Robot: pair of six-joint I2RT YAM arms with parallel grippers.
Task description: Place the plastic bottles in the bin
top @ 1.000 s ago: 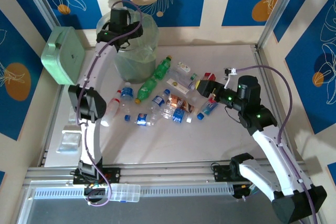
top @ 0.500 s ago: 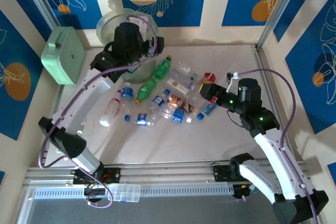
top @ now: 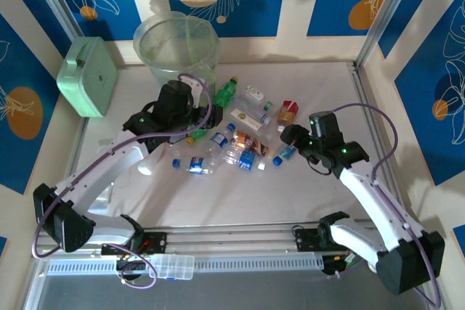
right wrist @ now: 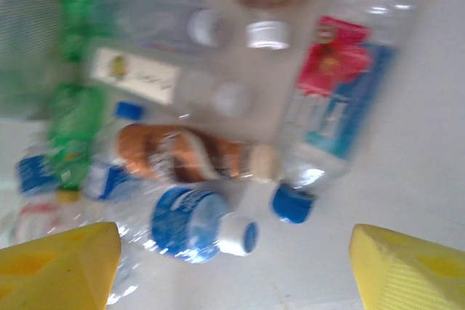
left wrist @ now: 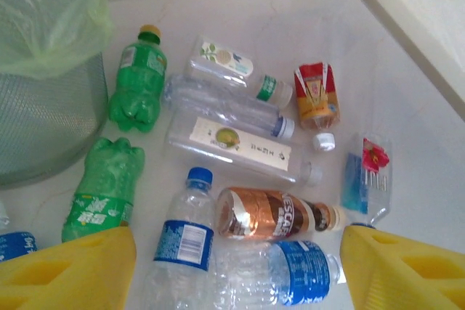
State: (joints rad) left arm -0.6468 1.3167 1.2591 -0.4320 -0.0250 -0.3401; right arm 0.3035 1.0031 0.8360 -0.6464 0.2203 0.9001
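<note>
The bottles lie in a loose pile mid-table: a green one (top: 225, 94) with a yellow cap, clear ones with blue labels (top: 243, 156), and a copper-labelled one (left wrist: 280, 215). The bin (top: 176, 45) stands at the back left, and its wall (left wrist: 43, 121) shows at the left of the left wrist view. My left gripper (top: 192, 123) hovers open over the pile's left side; its yellow fingers (left wrist: 65, 274) straddle two clear blue-labelled bottles (left wrist: 182, 241). My right gripper (top: 285, 138) hangs open over the pile's right side, above a blue-labelled bottle (right wrist: 196, 224) and a red-and-blue labelled one (right wrist: 341, 92).
A mint-green square box (top: 89, 76) leans at the left wall beside the bin. A white bottle (top: 147, 161) lies apart at the pile's left. Metal frame posts (top: 370, 19) and walls bound the table. A clear plastic case (top: 171, 266) sits on the near rail.
My left arm has swung from over the bin down and forward to the pile's left side. My right gripper has moved lower, closer to the bottles.
</note>
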